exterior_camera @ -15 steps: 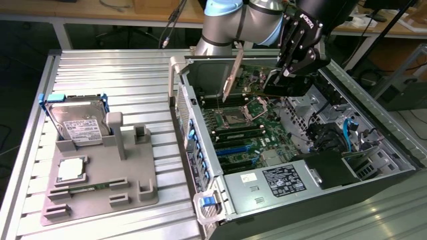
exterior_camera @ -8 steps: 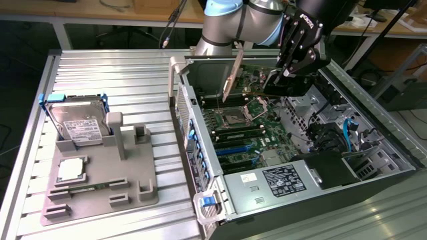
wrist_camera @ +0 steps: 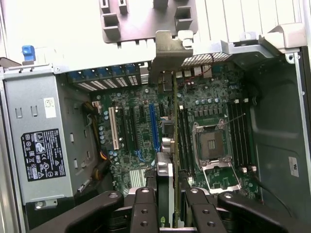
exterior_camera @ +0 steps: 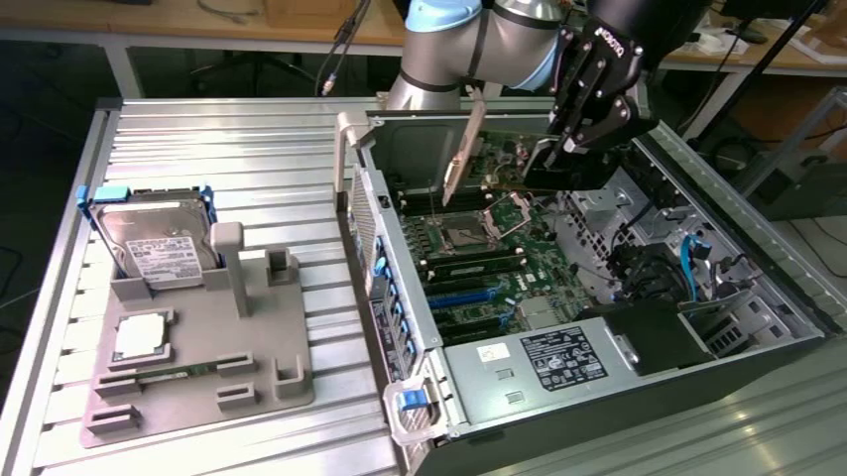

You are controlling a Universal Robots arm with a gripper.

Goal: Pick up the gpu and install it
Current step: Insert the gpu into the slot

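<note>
Gripper (wrist_camera: 167, 206): jaws clamped on gpu (wrist_camera: 174, 145), held edge-on above the motherboard (wrist_camera: 136, 126) inside the open computer case (exterior_camera: 781, 347). Risk: card off its slot line jams; silver bracket (wrist_camera: 167, 53) could snag the case's rear edge.

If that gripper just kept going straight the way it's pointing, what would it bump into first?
Probably the motherboard inside the open computer case. The gripper points down at it and is shut on the gpu, held edge-on, so the card's lower edge would likely land first, near the CPU socket. Depth is hard to judge.
</note>
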